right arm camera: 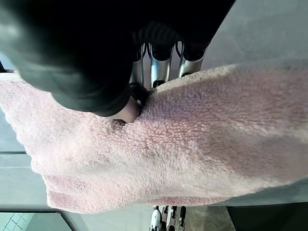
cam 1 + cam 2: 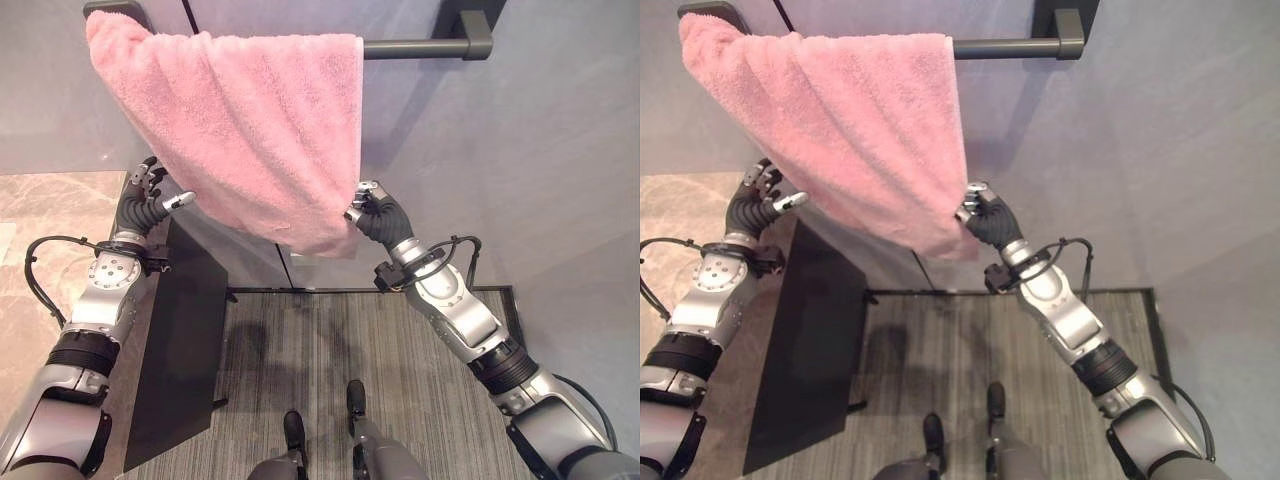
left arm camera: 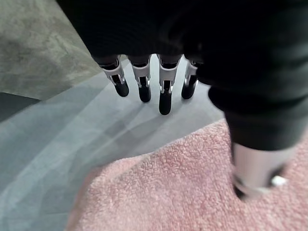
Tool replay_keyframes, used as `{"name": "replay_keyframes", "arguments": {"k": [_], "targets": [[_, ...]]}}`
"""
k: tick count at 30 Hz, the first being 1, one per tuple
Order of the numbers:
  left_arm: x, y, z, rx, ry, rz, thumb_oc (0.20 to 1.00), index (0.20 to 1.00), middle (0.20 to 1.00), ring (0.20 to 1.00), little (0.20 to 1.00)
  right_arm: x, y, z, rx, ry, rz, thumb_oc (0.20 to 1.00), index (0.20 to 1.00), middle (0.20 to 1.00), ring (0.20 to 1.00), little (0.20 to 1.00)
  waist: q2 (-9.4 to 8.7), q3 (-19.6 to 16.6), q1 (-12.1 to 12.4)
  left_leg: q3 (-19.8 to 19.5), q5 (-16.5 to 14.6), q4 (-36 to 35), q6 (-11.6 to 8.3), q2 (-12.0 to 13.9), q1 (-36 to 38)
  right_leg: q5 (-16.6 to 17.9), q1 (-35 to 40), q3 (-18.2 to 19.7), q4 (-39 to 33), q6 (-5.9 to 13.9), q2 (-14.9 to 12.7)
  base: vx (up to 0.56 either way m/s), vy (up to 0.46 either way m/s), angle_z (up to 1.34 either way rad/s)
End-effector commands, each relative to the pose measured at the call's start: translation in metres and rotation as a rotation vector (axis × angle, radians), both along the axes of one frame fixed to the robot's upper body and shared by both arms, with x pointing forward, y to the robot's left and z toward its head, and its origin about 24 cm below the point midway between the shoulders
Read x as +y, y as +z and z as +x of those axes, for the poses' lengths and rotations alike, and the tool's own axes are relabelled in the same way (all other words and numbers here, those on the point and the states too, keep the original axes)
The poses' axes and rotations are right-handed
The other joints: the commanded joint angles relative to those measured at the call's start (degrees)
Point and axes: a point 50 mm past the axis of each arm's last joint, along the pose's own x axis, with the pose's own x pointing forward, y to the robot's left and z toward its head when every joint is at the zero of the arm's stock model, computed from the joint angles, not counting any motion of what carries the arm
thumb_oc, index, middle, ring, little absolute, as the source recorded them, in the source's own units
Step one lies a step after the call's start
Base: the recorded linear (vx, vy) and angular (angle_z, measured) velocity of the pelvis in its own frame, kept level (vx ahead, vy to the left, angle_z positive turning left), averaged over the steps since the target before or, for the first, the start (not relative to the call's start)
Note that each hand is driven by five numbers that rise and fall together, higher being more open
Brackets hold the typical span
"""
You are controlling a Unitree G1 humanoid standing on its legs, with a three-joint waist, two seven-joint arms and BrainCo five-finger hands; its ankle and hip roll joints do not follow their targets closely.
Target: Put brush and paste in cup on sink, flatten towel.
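Both hands were up at the pink towel [image 2: 240, 130], which hung skewed over the dark wall bar [image 2: 415, 46], bunched toward the bar's left end with its lower edge slanting down to the right. Right hand [image 2: 372, 212] pinched the towel's lower right corner, fingers and thumb curled round the cloth, clear in the right wrist view. Left hand [image 2: 150, 195] sat at the towel's left edge with fingers relaxed and straight, the thumb just touching the pile and gripping nothing. Brush, paste and cup could not be placed from these views.

Risks, as judgement: with one corner held, a sideways pull could drag the whole towel along the bar or off its left end instead of spreading it. Since the left hand had no hold, the left edge would probably stay bunched. A thin pinch on thick pile could also slip.
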Motion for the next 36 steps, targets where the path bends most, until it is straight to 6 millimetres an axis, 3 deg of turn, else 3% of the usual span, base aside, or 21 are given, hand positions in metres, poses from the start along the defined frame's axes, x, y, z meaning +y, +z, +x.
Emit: {"name": "replay_keyframes", "arguments": {"k": [1, 6, 9, 16, 19, 20, 26, 28, 30, 36], "targets": [[-0.018, 0.056, 0.020, -0.182, -0.054, 0.013, 0.442, 0.442, 0.442, 0.442, 0.442, 0.010, 0.042, -0.005, -0.163, 0.071, 0.081, 0.200, 0.200, 0.200, 0.200, 0.200, -0.77, 3.5, -1.3, 0.4, 1.6, 0.4, 0.19, -1.9, 1.5, -4.2, 7.0, 0.6, 0.4, 6.97, -3.1, 0.01, -0.016, 0.03], [-0.025, 0.061, 0.025, -0.195, -0.056, 0.016, 0.351, 0.351, 0.351, 0.351, 0.351, 0.013, 0.044, -0.007, -0.168, 0.088, 0.090, 0.200, 0.200, 0.200, 0.200, 0.200, -1.28, 3.6, -1.6, 0.3, 1.6, 0.2, 0.07, -1.6, 1.7, -4.5, 7.0, 0.6, 0.3, 6.74, -2.6, 0.00, 0.000, 0.00], [-0.030, 0.061, 0.027, -0.200, -0.062, 0.015, 0.200, 0.200, 0.200, 0.200, 0.200, 0.015, 0.044, -0.007, -0.169, 0.095, 0.095, 0.200, 0.200, 0.200, 0.200, 0.200, -1.46, 3.8, -1.7, 0.3, 1.7, 0.1, -0.10, -1.4, 1.8, -4.5, 7.0, 0.5, 0.2, 6.70, -2.4, 0.00, 0.000, 0.00], [-0.038, 0.058, 0.020, -0.227, -0.100, 0.034, 0.200, 0.200, 0.200, 0.200, 0.200, 0.013, 0.044, -0.005, -0.168, 0.079, 0.079, 0.200, 0.200, 0.200, 0.200, 0.200, -1.05, 3.6, -1.5, 0.3, 1.7, 0.1, -0.33, -1.2, 2.4, -4.4, 7.2, 0.8, 0.2, 6.61, -2.4, 0.00, 0.000, 0.00], [-0.042, 0.053, 0.004, -0.273, -0.143, 0.022, 0.200, 0.200, 0.200, 0.200, 0.200, 0.005, 0.042, -0.003, -0.173, 0.045, 0.054, 0.200, 0.200, 0.200, 0.200, 0.200, -0.68, 2.8, -0.8, 0.2, 1.6, 0.1, -0.42, -1.2, 3.3, -4.7, 8.2, 0.7, 0.2, 6.46, -2.5, 0.03, -0.015, 0.00], [-0.044, 0.045, -0.010, -0.295, -0.178, -0.004, 0.200, 0.200, 0.200, 0.200, 0.200, -0.001, 0.038, -0.002, -0.163, 0.023, 0.046, 0.200, 0.200, 0.200, 0.200, 0.200, -0.46, 2.0, -0.4, -0.1, 1.5, 0.1, -0.39, -1.3, 4.2, -5.0, 9.2, 0.5, 0.1, 6.28, -2.6, 0.05, -0.026, -0.01], [-0.035, 0.032, -0.038, -0.319, -0.131, 0.043, 0.200, 0.200, 0.200, 0.200, 0.200, -0.016, 0.041, -0.003, -0.194, -0.023, -0.008, 0.200, 0.200, 0.200, 0.200, 0.200, -0.09, -0.1, 0.2, -1.0, 1.5, 0.1, -0.62, -1.5, 6.3, -5.5, 11.9, -0.6, 0.3, 6.07, -2.8, 0.02, -0.036, 0.04], [-0.031, 0.031, -0.067, -0.380, -0.108, 0.067, 0.200, 0.200, 0.200, 0.200, 0.200, -0.029, 0.054, -0.017, -0.270, -0.026, 0.008, 0.200, 0.200, 0.200, 0.200, 0.200, -0.09, -1.7, 0.7, -1.8, 1.5, 0.1, -0.74, -1.6, 7.5, -6.0, 13.7, -1.6, 0.3, 5.95, -2.9, 0.00, -0.049, 0.10], [-0.030, 0.026, -0.080, -0.400, -0.117, 0.015, 0.200, 0.200, 0.200, 0.200, 0.200, -0.035, 0.057, -0.024, -0.292, -0.018, 0.040, 0.200, 0.200, 0.200, 0.200, 0.200, -0.09, -2.6, 0.9, -2.4, 1.6, 0.1, -0.75, -1.7, 8.1, -6.4, 14.6, -2.1, 0.4, 5.83, -3.1, -0.02, -0.026, 0.20], [-0.027, 0.036, -0.094, -0.479, -0.085, 0.011, 0.200, 0.200, 0.200, 0.200, 0.200, -0.039, 0.068, -0.034, -0.351, -0.011, 0.118, 0.200, 0.200, 0.200, 0.200, 0.200, 0.03, -4.4, 1.7, -3.5, 2.1, 0.1, -1.26, -1.8, 9.1, -7.0, 16.6, -3.7, 0.1, 5.65, -3.5, -0.04, -0.022, 0.18]]}}
